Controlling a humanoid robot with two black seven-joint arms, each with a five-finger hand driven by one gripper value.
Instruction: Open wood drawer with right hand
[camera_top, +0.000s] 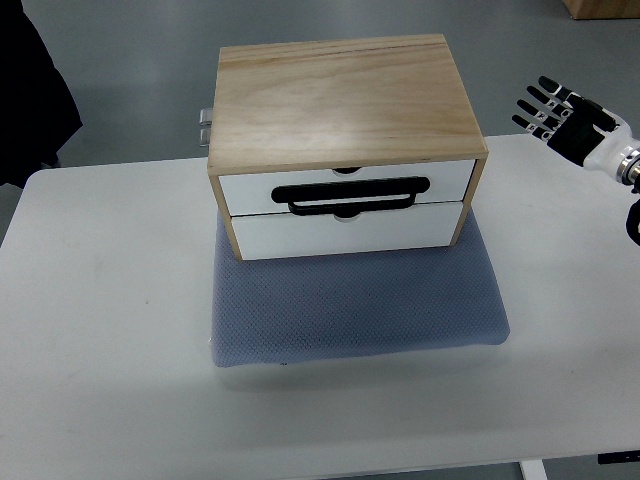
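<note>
A wooden drawer box (345, 95) stands on a blue-grey mat (355, 305) at the back middle of the white table (100, 330). It has two white drawer fronts, both shut. A black loop handle (357, 195) lies across the seam between the upper and lower drawer. My right hand (562, 113) comes in from the right edge, to the right of the box and apart from it, fingers spread and holding nothing. My left arm is out of view.
A metal clasp (205, 125) sticks out at the box's left rear. A dark shape (35, 90) stands at the far left beyond the table. A cardboard box corner (600, 8) shows top right.
</note>
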